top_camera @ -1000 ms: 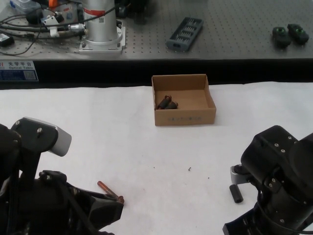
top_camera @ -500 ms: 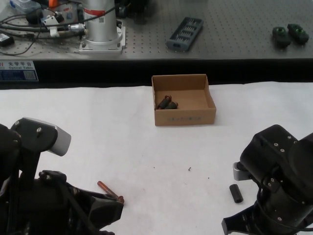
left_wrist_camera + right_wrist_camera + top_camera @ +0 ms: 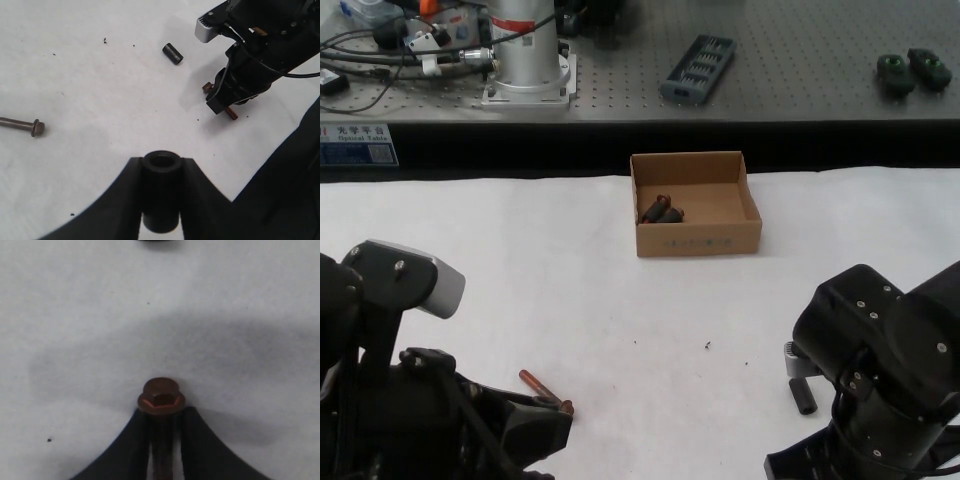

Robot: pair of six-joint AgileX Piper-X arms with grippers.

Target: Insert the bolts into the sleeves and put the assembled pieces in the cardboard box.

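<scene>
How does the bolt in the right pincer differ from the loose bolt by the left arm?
The bolt in the right pincer has the jaws still closing around its shank, head poking out; the loose bolt lies untouched on the white sheet. The bolt in the pincer still rests on the sheet; the loose bolt lies flat. Both have flanged hex heads; neither is in a sleeve.

Cardboard box (image 3: pixel 698 240) at 12 o'clock on the white sheet (image 3: pixel 570 290) covering the table, top open. Two dark assembled pieces (image 3: pixel 661 210) lie together inside, toward its 9 o'clock wall. Loose bolt (image 3: pixel 544 391) at 7 o'clock, just beside the left arm (image 3: pixel 410 420). Black sleeve (image 3: pixel 803 396) at 5 o'clock, lying flat, just beside the right arm (image 3: pixel 880 370). Metal post (image 3: pixel 525 45) at 11 o'clock, beyond the sheet.
</scene>
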